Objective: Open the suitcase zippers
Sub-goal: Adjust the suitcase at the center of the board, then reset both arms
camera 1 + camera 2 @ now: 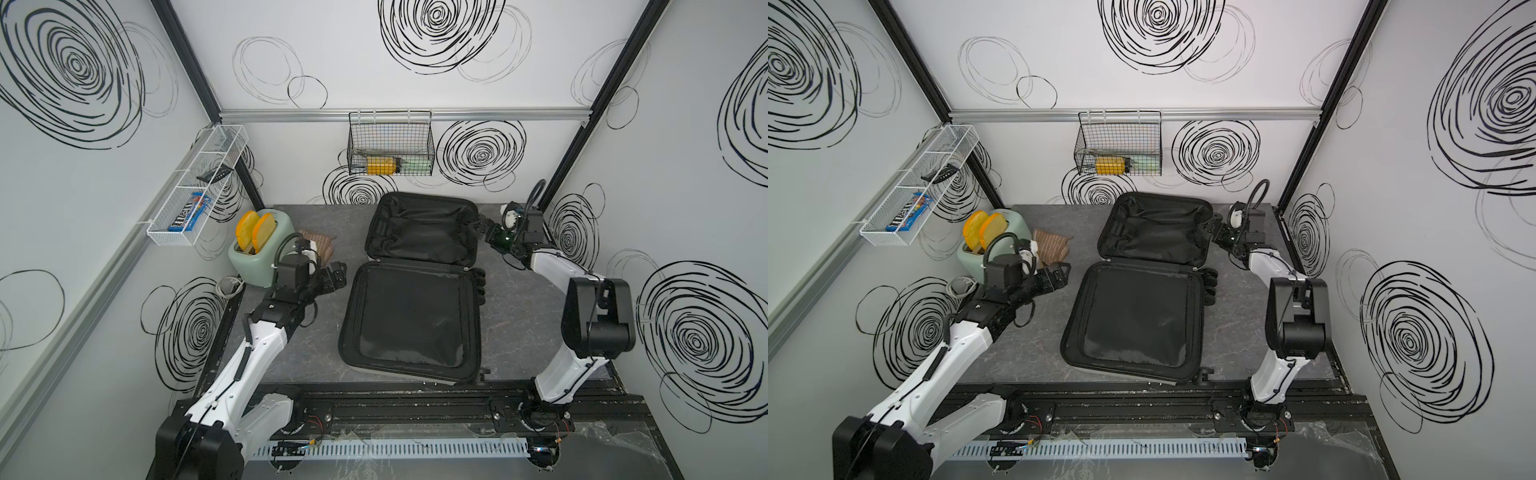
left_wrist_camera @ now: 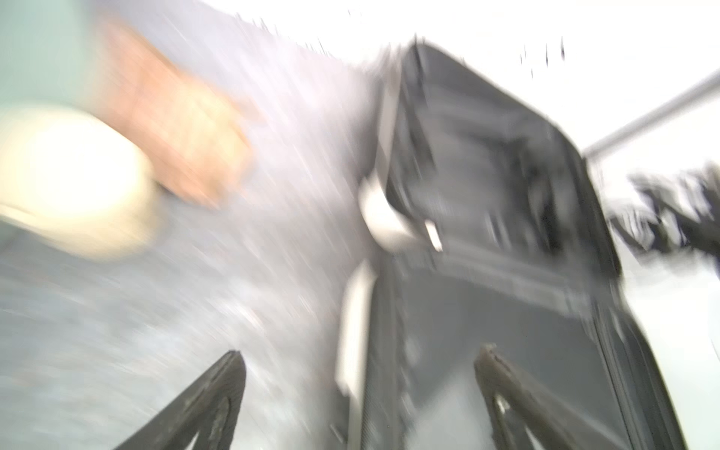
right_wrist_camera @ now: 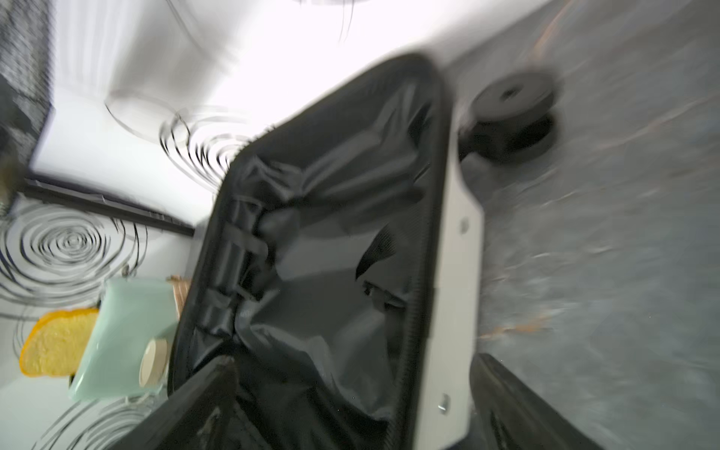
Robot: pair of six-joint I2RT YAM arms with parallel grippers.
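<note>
The suitcase [image 1: 411,316] [image 1: 1133,316] lies spread open on the table in both top views. Its two black-lined halves face up and only slivers of white shell [image 3: 456,272] show. The zippers' black band [image 3: 422,272] runs round each half's rim, parted; I make out no pulls. My left gripper [image 1: 338,276] [image 1: 1061,274] [image 2: 358,352] hovers open just left of the hinge line, holding nothing. My right gripper [image 1: 482,230] [image 1: 1219,230] [image 3: 352,360] is open at the far half's right edge. The rim shows between its fingers. Both wrist views are motion-blurred.
A mint-green toaster [image 1: 253,249] with yellow toast stands at the back left, with a brown striped cloth [image 1: 320,243] beside it. Black wheels [image 1: 480,284] stick out on the case's right side. A black wire basket [image 1: 390,143] hangs on the back wall, a white wire shelf [image 1: 195,187] on the left wall.
</note>
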